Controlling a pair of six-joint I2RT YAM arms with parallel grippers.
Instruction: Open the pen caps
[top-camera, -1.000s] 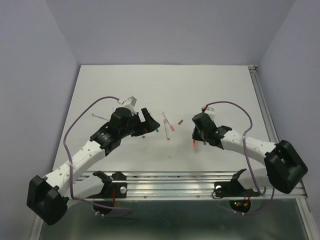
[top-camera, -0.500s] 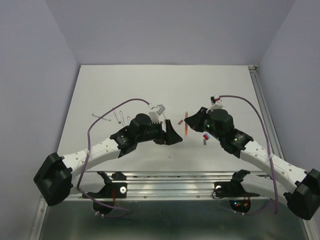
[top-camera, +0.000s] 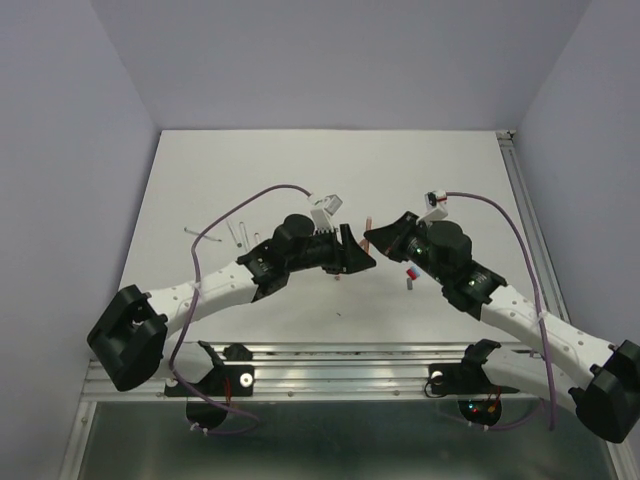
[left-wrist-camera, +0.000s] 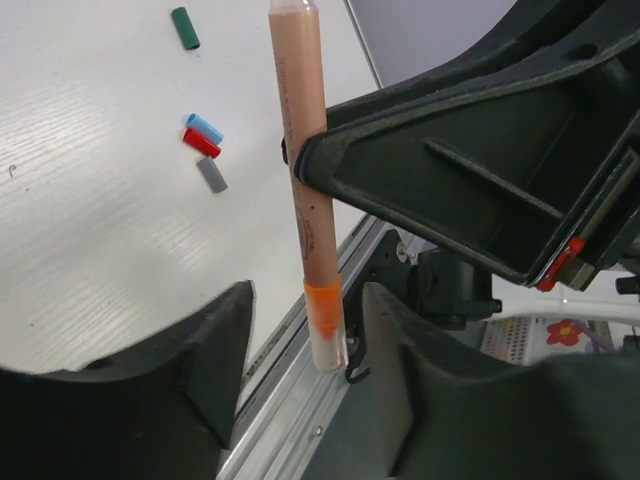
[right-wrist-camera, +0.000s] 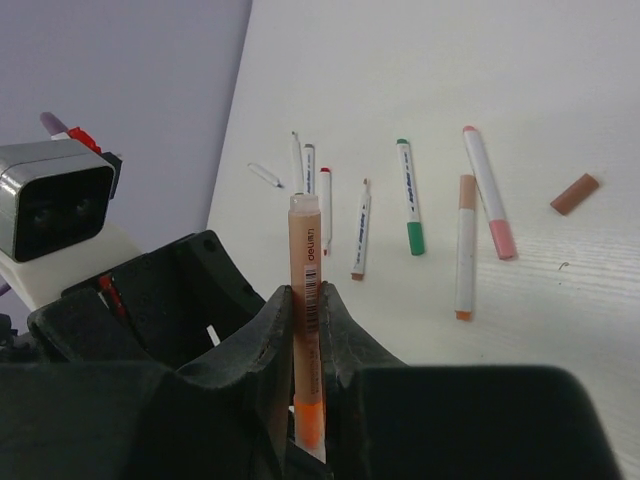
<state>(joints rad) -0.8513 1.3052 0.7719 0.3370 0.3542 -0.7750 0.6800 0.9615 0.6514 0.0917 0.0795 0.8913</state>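
Observation:
My right gripper (right-wrist-camera: 308, 295) is shut on a peach pen (right-wrist-camera: 305, 250), holding it off the table at mid barrel. The pen's orange and clear cap end (left-wrist-camera: 325, 325) sticks out toward my left gripper (left-wrist-camera: 308, 300). The left fingers stand on either side of that end with a gap on each side, touching nothing. In the top view the two grippers meet nose to nose, left gripper (top-camera: 356, 256) against right gripper (top-camera: 380, 238), with the pen (top-camera: 368, 228) between them. Loose pen caps lie on the table: green (left-wrist-camera: 184, 28), blue (left-wrist-camera: 204, 127), red (left-wrist-camera: 201, 143), grey (left-wrist-camera: 211, 174).
Several more pens lie on the white table, among them a green-capped pen (right-wrist-camera: 409, 195), a pink-capped pen (right-wrist-camera: 488, 190) and an orange-tipped pen (right-wrist-camera: 465, 245). A brown cap (right-wrist-camera: 574, 194) lies beside them. The metal rail (top-camera: 340, 362) runs along the near edge.
The right gripper has lifted the peach pen and turned toward the middle. The left arm has swung right to meet it, and its jaws have narrowed around the pen's end.

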